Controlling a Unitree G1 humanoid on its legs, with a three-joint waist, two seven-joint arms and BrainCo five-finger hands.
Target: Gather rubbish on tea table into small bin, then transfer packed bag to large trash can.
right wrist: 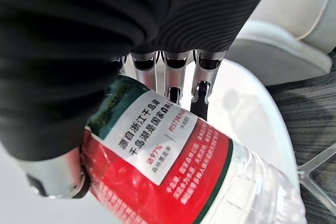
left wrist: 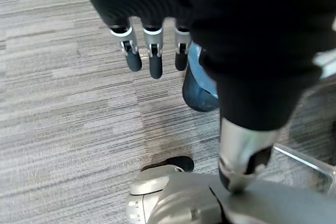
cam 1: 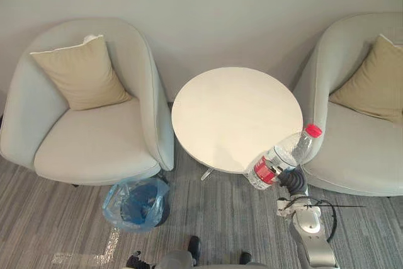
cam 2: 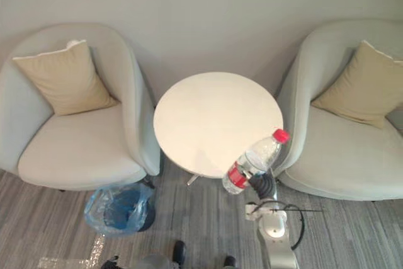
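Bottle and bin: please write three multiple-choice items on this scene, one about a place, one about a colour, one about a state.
1. Where is the bin? A on a shelf; B on the floor by the left armchair; C on a windowsill.
2. What colour is the cap of the bottle? A red; B blue; C white.
3. How is the right hand? A open; B shut, empty; C shut on the bottle.
Key: 1 B, it stands on the floor beside that chair; 2 A, the cap is red; 3 C, its fingers curl round the bottle.
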